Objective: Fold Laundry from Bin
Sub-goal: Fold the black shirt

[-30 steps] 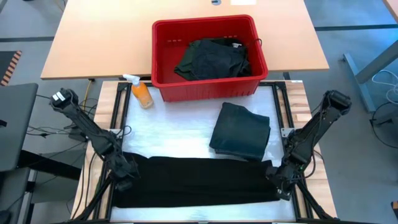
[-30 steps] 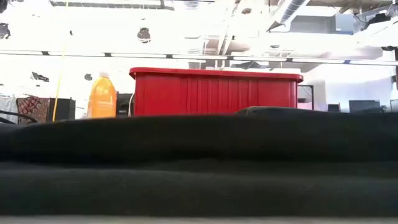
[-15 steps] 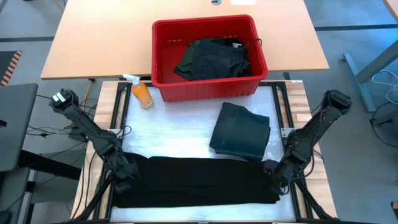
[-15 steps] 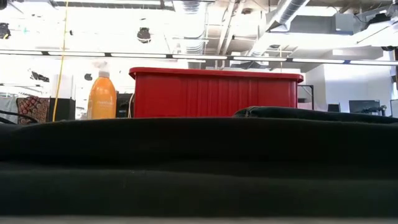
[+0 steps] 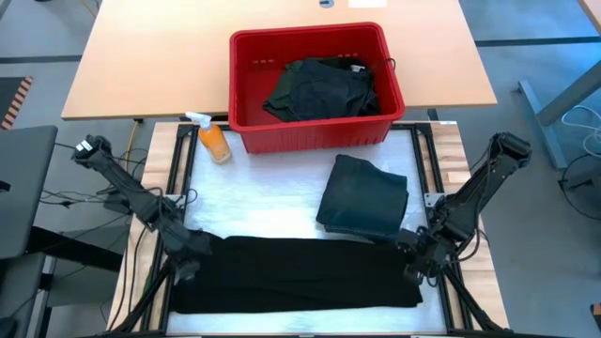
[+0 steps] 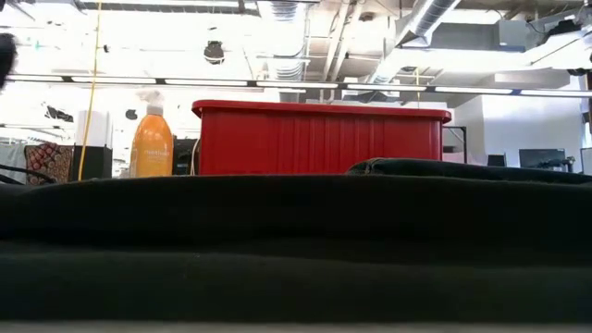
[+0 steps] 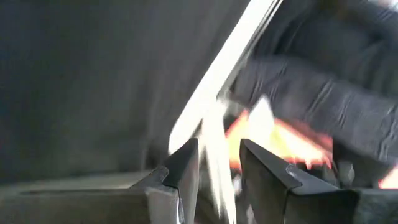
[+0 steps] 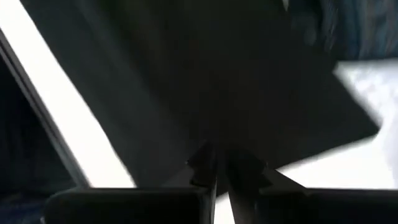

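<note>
The left gripper has released the black shirt; the right gripper is shut just above its other end, holding nothing.

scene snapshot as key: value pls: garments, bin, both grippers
black garment: long folded strip across the table's near edge
folded garment: dark green, between strip and bin
bin: red, dark laundry inside
left gripper: at strip's left end, fingers apart, nothing between them
right gripper: at strip's right end, shut above the cloth, holding nothing
spray bottle: orange, left of bin
</note>
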Motion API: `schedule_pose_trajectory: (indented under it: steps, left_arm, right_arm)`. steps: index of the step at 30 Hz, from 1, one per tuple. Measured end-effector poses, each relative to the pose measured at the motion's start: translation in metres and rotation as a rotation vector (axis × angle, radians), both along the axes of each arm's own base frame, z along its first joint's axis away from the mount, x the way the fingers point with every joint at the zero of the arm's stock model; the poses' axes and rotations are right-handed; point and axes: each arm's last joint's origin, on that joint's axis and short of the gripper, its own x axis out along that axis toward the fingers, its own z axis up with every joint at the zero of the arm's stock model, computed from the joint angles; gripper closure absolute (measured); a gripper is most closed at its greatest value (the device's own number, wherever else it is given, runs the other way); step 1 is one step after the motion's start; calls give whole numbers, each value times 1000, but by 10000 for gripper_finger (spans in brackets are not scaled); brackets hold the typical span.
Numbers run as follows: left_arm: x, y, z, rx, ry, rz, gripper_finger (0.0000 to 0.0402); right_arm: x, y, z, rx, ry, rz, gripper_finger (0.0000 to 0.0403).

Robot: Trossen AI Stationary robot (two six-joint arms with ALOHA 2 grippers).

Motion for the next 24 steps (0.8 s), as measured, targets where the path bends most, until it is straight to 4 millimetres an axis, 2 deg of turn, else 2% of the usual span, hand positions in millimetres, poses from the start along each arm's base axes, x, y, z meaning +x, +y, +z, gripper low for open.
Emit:
schedule_pose_trajectory:
  steps: [5,9,14,20,24]
  left_arm:
    - [12,13,-1,294,-326,145,297]
    - [24,21,-10,572,-439,167,297]
    - [39,28,-27,798,-391,181,297]
    - [50,32,-55,906,-226,128,297]
    - [59,36,-68,971,-163,146,297]
  right_arm:
    - [4,3,-9,-83,-10,28,346]
    - [8,9,-19,-114,24,31,346]
    - [12,17,-32,-91,123,37,346]
    - [15,27,-42,-1,223,39,346]
    - [21,39,-42,139,231,83,346]
